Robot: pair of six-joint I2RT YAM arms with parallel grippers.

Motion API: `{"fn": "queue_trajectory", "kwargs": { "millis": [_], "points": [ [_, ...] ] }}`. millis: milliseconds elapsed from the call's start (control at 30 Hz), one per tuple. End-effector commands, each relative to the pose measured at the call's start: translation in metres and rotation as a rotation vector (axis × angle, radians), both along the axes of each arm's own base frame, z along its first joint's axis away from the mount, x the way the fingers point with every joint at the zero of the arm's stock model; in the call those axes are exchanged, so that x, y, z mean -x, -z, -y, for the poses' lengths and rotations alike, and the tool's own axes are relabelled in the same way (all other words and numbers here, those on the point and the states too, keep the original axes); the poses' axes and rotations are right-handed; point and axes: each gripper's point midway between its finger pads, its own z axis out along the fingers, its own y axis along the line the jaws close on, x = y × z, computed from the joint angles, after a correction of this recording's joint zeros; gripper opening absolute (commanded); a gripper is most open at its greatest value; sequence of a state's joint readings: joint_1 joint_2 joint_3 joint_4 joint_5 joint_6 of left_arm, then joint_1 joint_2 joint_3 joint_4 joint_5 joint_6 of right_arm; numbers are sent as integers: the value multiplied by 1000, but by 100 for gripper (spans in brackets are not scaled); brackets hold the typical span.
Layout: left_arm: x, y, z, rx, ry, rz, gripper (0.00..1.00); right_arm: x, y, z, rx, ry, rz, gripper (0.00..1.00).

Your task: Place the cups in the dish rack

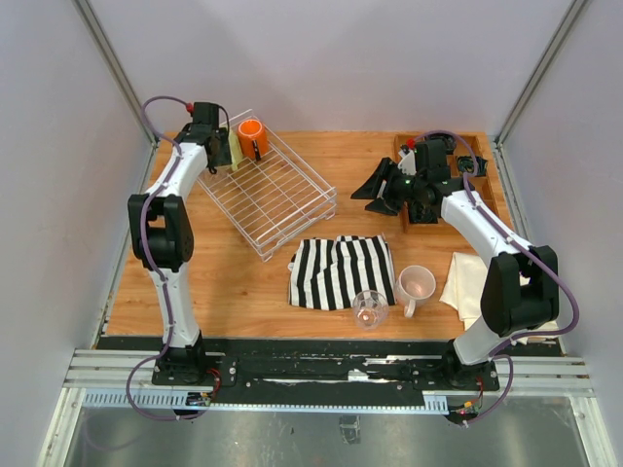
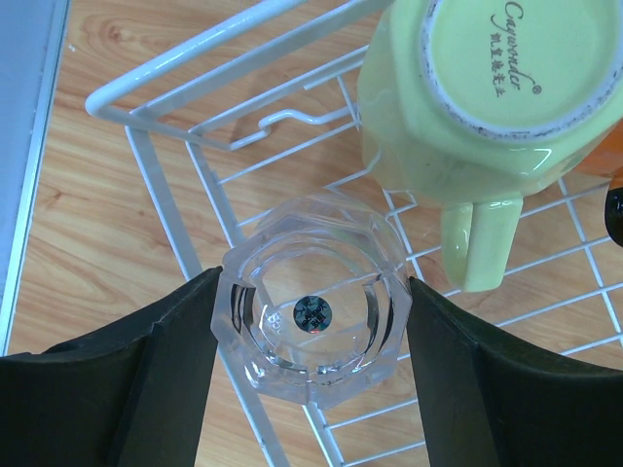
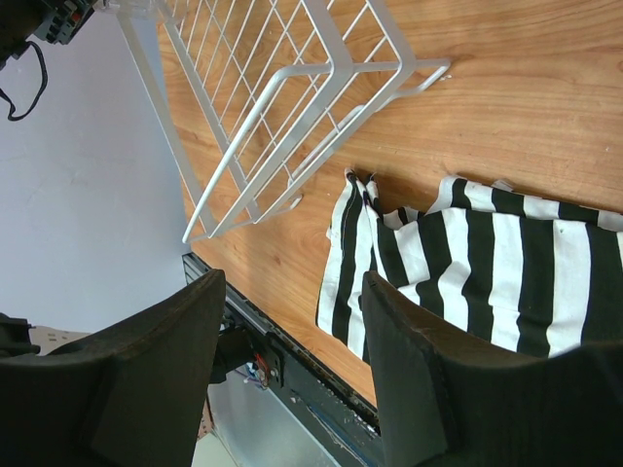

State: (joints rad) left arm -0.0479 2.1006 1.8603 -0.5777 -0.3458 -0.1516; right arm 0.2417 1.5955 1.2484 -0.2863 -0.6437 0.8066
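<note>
While your left tool (image 2: 310, 294) grips a clear tumbler (image 2: 311, 316), releasing astride the dish rack's (image 2: 146, 75) rim would tip it out.

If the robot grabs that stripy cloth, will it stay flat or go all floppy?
Probably floppy: the striped cloth already lies wrinkled, with folded edges. It looks thin, so it is likely light. Tugging it might disturb the glass tumbler at its near edge.
</note>
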Motion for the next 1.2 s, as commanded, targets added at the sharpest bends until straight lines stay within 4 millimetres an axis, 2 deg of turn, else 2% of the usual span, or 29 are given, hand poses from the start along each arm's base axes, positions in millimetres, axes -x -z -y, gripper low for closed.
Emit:
{"fn": "queue_trajectory", "kwargs": {
  "millis": [0, 367, 500, 600, 700, 867, 1167],
  "points": [
    [-6, 1, -18, -60, -25, -7, 3, -3, -5, 7, 12, 14, 23, 59],
    [-22, -2, -33, -85, -60, 5, 4, -3, -3, 10, 18, 17, 19, 59],
    [-28, -3, -36, -88, -58, 13, 9, -3, -3, 11, 17, 18, 18, 59],
    [-30, -1, -36, -84, -57, 11, 21, -4, -4, 11, 16, 18, 19, 59],
    [-28, 2, -37, -81, -61, 5, 29, -4, -5, 11, 17, 18, 21, 59],
    [-27, 0, -34, -64, -63, 17, 51, -3, -5, 12, 21, 16, 21, 59],
    [-22, -16, -29, -34, -47, 68, 71, -3, -7, 11, 16, 12, 25, 59]
  ]
}}
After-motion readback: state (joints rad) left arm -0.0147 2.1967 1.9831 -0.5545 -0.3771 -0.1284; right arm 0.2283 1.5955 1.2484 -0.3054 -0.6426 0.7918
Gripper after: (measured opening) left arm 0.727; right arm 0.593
